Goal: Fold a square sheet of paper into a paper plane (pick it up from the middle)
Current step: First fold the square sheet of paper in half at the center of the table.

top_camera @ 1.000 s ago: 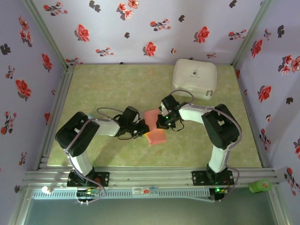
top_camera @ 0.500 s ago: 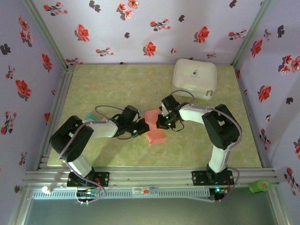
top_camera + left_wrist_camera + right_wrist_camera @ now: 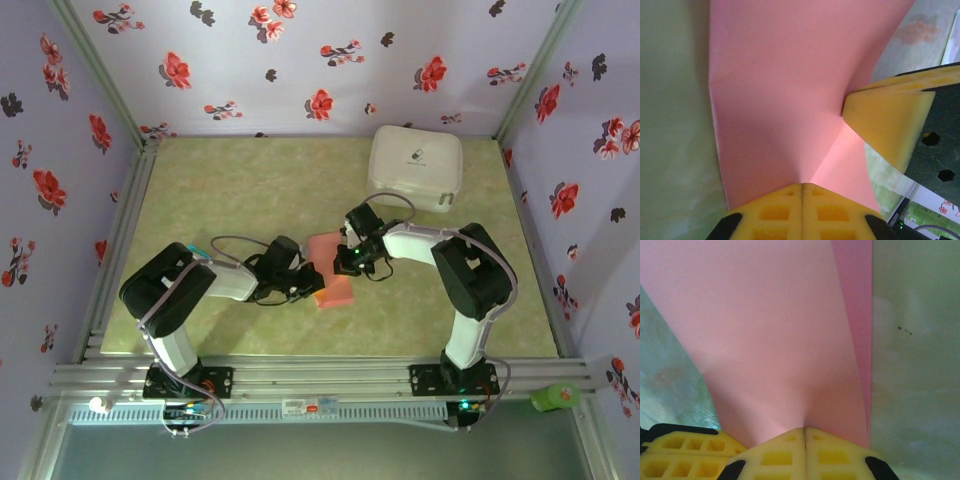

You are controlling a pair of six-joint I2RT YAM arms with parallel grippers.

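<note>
Most of the green table (image 3: 230,190) is left bare, so wide room is offered to the left and towards the back. One obstacle is noted, the white case (image 3: 415,165) in the far right corner, and it is well apart from the work. The square sheet of paper (image 3: 338,293) is found at the table's middle, between the two arms, and is judged to be mid-fold, since a crease and a second layer along one edge are seen in the wrist views. The left gripper (image 3: 311,290) is clamped on the sheet's left edge, its jaws met with paper pinched between them, and the right gripper (image 3: 346,264) is pinched onto the opposite edge in the same way. By this two-sided hold the sheet is judged to be steadied so that a fold can be set without sliding. Little margin is left between the two sets of fingers, which are just beside each other; free paper is left at the near and far ends
</note>
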